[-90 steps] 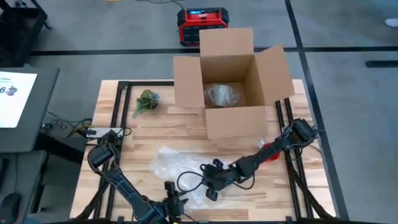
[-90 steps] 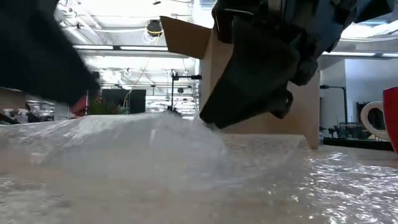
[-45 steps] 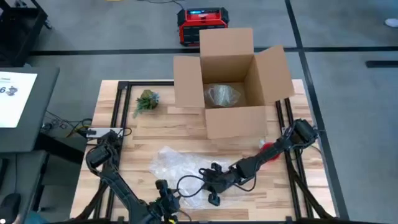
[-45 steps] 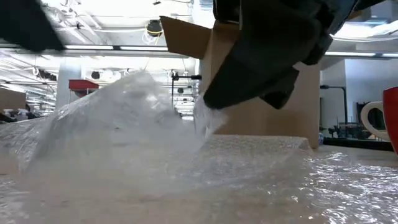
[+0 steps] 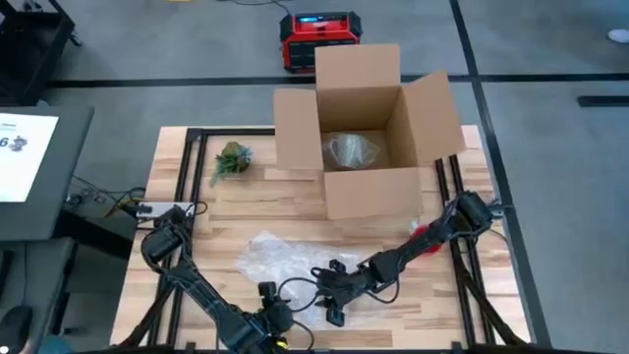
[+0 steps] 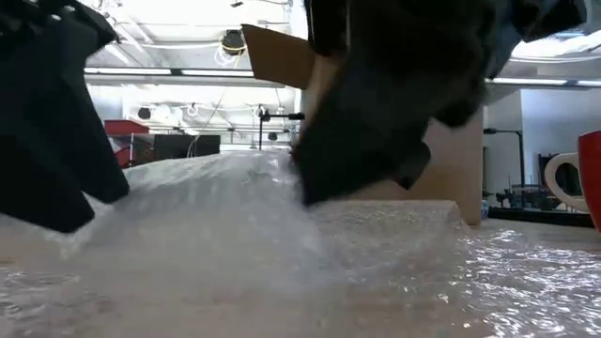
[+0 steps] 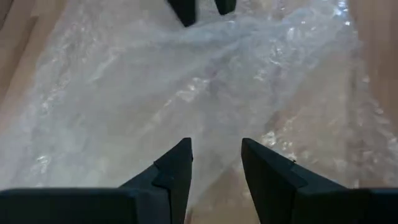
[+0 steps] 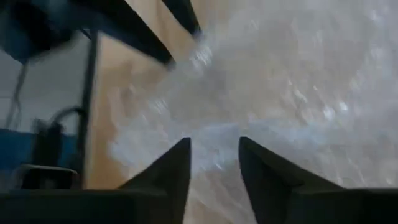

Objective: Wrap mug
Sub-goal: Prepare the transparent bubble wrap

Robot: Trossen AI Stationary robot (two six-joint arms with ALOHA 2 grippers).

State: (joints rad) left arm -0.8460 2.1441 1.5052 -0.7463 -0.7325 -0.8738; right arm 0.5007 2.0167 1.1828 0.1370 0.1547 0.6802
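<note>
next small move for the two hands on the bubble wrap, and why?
Probably lay the bubble wrap flat first. Both the left hand and right hand are open over a humped sheet, and the red mug stands apart at the table's right edge, not yet on it, so wrapping can't start.

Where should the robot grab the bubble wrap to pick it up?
Probably at an edge of the bubble wrap, coming from above. It lies thin and crumpled on the table, so a raised fold near the left gripper gives the fingers something to pinch.
</note>
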